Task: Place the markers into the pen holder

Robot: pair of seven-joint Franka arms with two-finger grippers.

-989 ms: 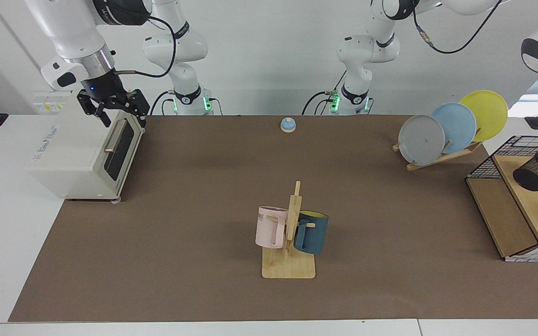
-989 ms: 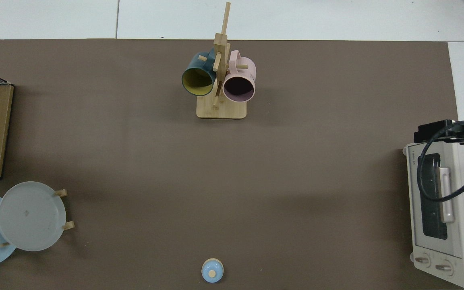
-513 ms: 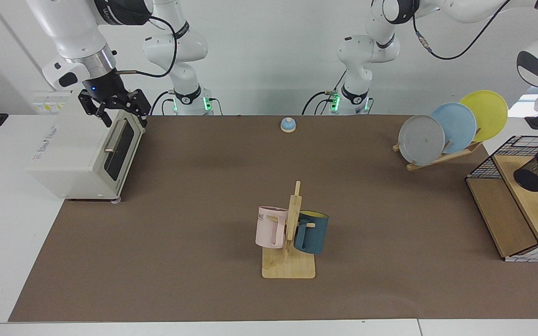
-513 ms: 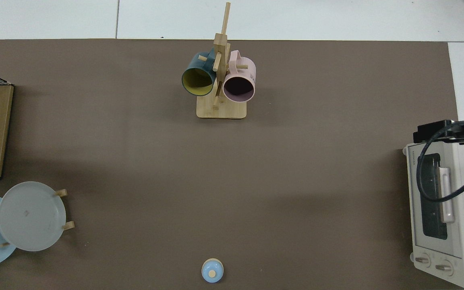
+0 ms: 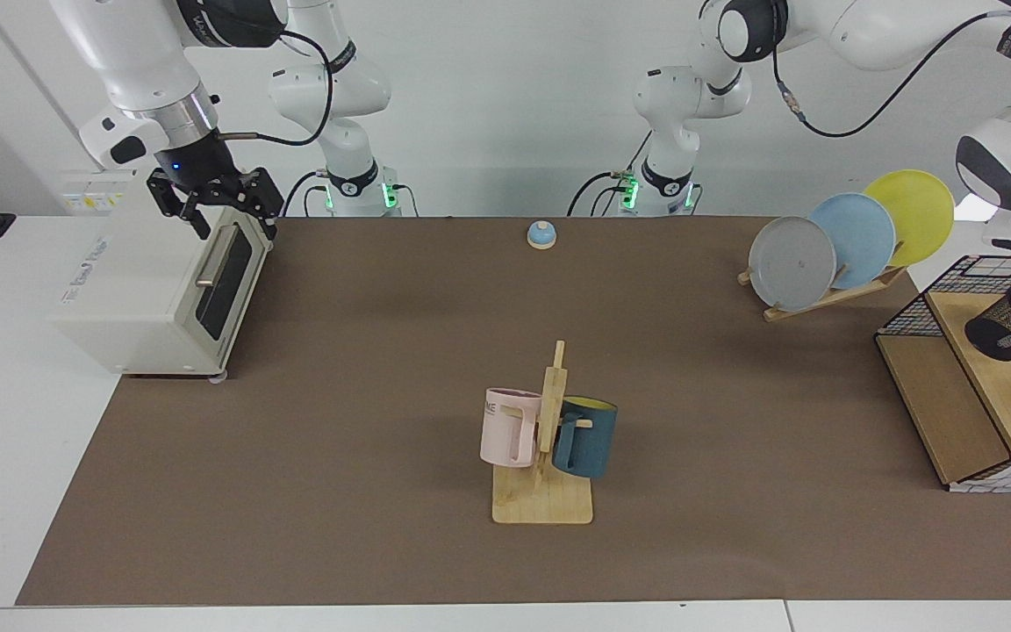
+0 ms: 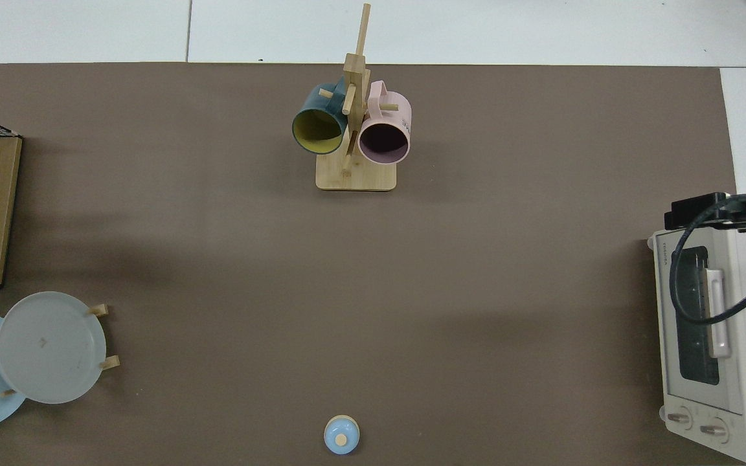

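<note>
Two mugs (image 6: 351,129) hang on a wooden rack (image 6: 355,175) on the table (image 6: 373,291). A toaster oven (image 6: 716,349) stands at one edge. Plates (image 6: 36,356) stand opposite.

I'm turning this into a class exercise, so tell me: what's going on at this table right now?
Two Franka arms work at a table. The left arm reaches over the wire basket shelf at the table's end, above the black mesh pen holder; its gripper is out of view, and no marker can be made out. The right gripper waits, open, over the toaster oven. Mugs and plates sit untouched on their racks.
</note>
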